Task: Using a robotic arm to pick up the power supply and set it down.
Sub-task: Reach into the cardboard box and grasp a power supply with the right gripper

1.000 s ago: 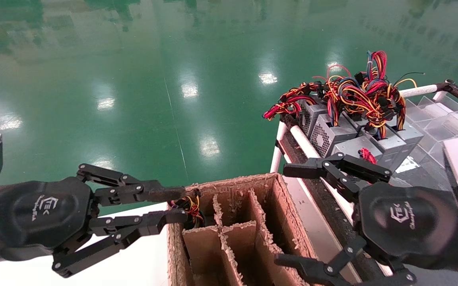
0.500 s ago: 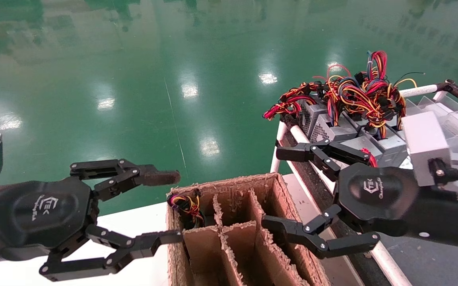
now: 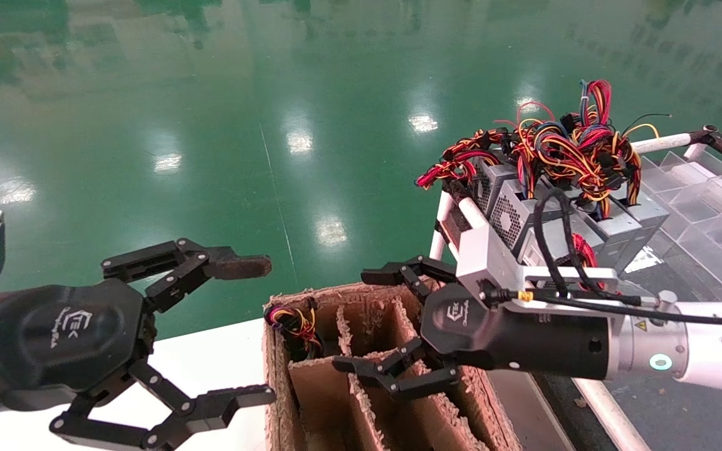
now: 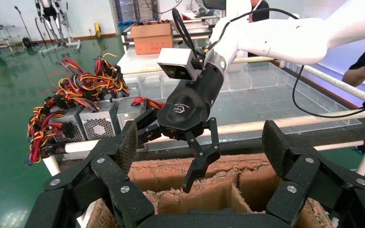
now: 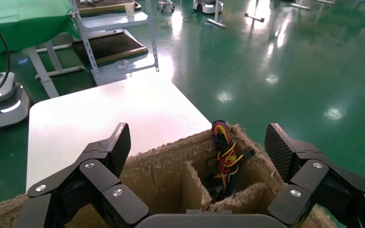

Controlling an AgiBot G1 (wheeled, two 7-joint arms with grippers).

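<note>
Right gripper [image 3: 392, 332] hangs open over my box [image 3: 436, 294]; left gripper [image 3: 235, 332] open beside it. Supply [image 5: 225, 166] sits in a far cell — stiff, heavy; I'd pinch casing, not floppy wires.

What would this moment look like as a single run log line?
right gripper: open, empty, over brown cardboard divider box | left gripper: open, beside box | grey metal power supplies: on rack

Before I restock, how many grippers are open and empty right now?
2. The left gripper is open beside the carton's left wall. The right gripper is open over the carton's cells. Neither holds anything.
</note>
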